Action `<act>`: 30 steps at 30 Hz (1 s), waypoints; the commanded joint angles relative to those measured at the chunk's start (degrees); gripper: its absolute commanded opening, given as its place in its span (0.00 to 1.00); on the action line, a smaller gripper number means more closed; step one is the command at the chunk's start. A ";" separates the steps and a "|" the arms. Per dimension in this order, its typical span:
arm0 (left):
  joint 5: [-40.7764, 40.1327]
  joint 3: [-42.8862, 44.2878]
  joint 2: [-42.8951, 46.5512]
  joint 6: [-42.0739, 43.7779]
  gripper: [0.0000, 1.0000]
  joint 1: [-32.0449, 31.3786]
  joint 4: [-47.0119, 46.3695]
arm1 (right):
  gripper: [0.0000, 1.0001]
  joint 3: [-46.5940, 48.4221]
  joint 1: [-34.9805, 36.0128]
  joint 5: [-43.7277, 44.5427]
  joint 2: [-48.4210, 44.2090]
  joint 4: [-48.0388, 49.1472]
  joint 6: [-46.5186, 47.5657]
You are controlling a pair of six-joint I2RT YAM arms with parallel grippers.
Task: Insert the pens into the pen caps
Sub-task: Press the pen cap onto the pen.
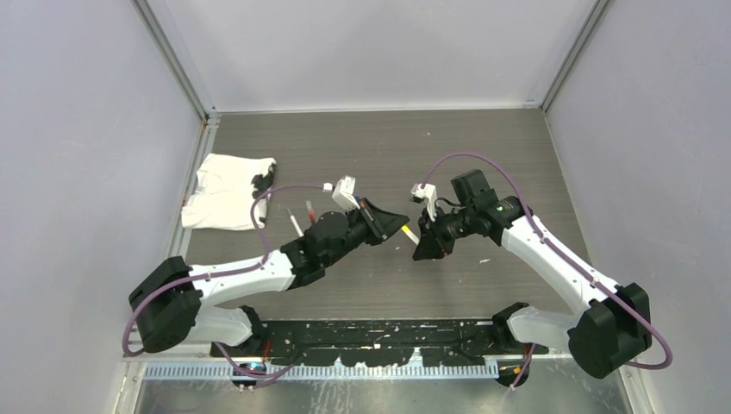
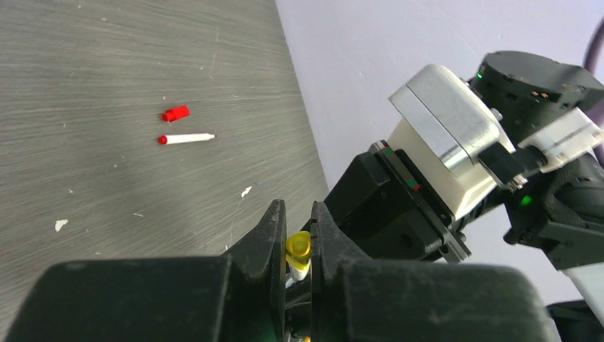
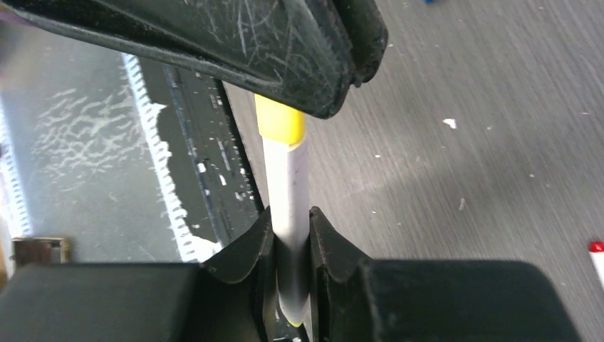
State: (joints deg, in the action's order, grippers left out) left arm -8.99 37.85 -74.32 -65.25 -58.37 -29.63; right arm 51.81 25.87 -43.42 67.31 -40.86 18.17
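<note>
Above the table's middle my two grippers meet tip to tip. My left gripper is shut on a yellow pen cap. The cap sits on the end of a white-barrelled pen, and my right gripper is shut on that barrel. From above, the pen bridges the left gripper and the right gripper. The right wrist view has the cap disappearing under the left fingers. A red pen cap and a red-tipped pen lie apart on the table.
A crumpled white cloth lies at the back left, with a dark piece at its edge. Two thin pens lie near the left arm. A black rail runs along the near edge. Grey walls close in three sides.
</note>
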 commanded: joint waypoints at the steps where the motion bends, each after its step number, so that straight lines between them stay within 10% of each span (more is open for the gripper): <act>1: 22.45 -2.09 0.41 3.83 0.01 -7.46 5.26 | 0.01 3.17 -2.54 -5.24 -0.77 24.61 -5.73; 8: 34.26 -4.47 -5.73 1.78 0.01 -7.40 -11.85 | 0.01 0.88 -6.00 -12.27 -1.35 33.54 -14.63; 23: 48.47 -3.48 -2.97 11.57 0.01 -5.36 7.33 | 0.01 3.26 -9.67 -8.40 -3.56 27.33 -10.16; 30: 47.11 -5.19 -0.71 22.34 0.01 -6.50 3.97 | 0.01 -4.91 -11.53 -22.36 -3.09 56.05 -32.52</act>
State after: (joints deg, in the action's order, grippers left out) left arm 6.24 38.48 -73.43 -47.51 -56.34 -38.30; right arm 44.29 19.59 -66.89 64.18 -26.20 1.69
